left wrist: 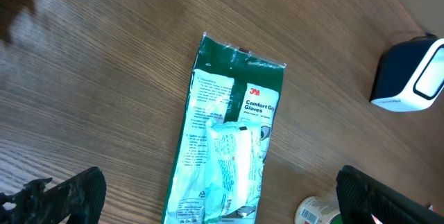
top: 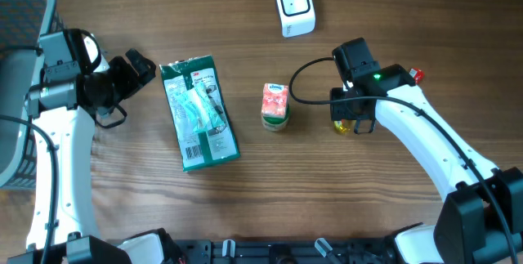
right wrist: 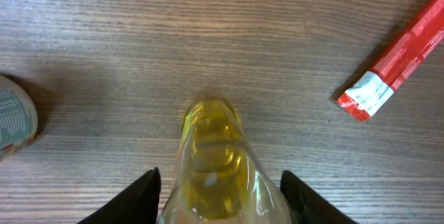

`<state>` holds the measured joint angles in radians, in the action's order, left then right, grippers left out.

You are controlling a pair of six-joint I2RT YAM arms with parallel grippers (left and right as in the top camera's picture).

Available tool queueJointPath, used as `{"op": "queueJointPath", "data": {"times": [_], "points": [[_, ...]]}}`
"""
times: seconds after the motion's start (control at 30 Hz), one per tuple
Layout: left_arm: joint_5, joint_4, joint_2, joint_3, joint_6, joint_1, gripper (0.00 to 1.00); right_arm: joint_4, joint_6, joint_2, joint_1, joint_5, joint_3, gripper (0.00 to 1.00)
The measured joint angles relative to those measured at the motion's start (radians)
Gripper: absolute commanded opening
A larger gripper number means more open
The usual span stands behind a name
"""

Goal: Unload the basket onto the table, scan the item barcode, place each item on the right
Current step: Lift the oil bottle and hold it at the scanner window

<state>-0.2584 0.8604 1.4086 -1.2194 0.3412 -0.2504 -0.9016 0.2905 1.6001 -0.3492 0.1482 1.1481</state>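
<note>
A clear bottle of yellow liquid stands upright between the fingers of my right gripper. A narrow gap shows on each side at the fingertips, so the gripper is open around the bottle, right of table centre. The white barcode scanner sits at the back centre, its window facing up. My left gripper hovers wide open at the left, holding nothing. In its wrist view a green glove packet lies flat between and beyond the fingers. No barcode shows on the bottle.
The glove packet lies left of centre. A small green-lidded tub with a pink pack on top stands between it and the bottle, and a barcode shows on the tub. A red stick pack lies just right of the bottle. The scanner also shows in the left wrist view.
</note>
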Motion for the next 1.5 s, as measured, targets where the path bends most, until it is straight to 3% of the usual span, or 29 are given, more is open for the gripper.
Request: {"op": "queueJointPath", "data": {"times": [0.27, 0.73, 0.97, 1.17, 1.3, 1.5], "points": [[0.0, 0.0, 0.0, 0.0, 0.0, 0.0, 1.0, -0.013, 0.0, -0.002, 0.0, 0.0, 0.005, 0.6], [0.0, 0.0, 0.0, 0.0, 0.0, 0.0, 1.0, -0.063, 0.0, -0.003, 0.0, -0.006, 0.048, 0.58], [0.0, 0.0, 0.0, 0.0, 0.0, 0.0, 1.0, -0.05, 0.001, -0.003, 0.0, -0.01, 0.046, 0.4], [0.0, 0.0, 0.0, 0.0, 0.0, 0.0, 1.0, -0.071, 0.0, -0.013, 0.003, -0.043, 0.07, 0.04], [0.0, 0.0, 0.0, 0.0, 0.0, 0.0, 1.0, -0.066, 0.0, -0.105, 0.029, -0.124, 0.194, 0.04], [0.0, -0.001, 0.0, 0.0, 0.0, 0.0, 1.0, 0.105, -0.038, -0.323, 0.033, -0.222, 0.248, 0.04]]}}
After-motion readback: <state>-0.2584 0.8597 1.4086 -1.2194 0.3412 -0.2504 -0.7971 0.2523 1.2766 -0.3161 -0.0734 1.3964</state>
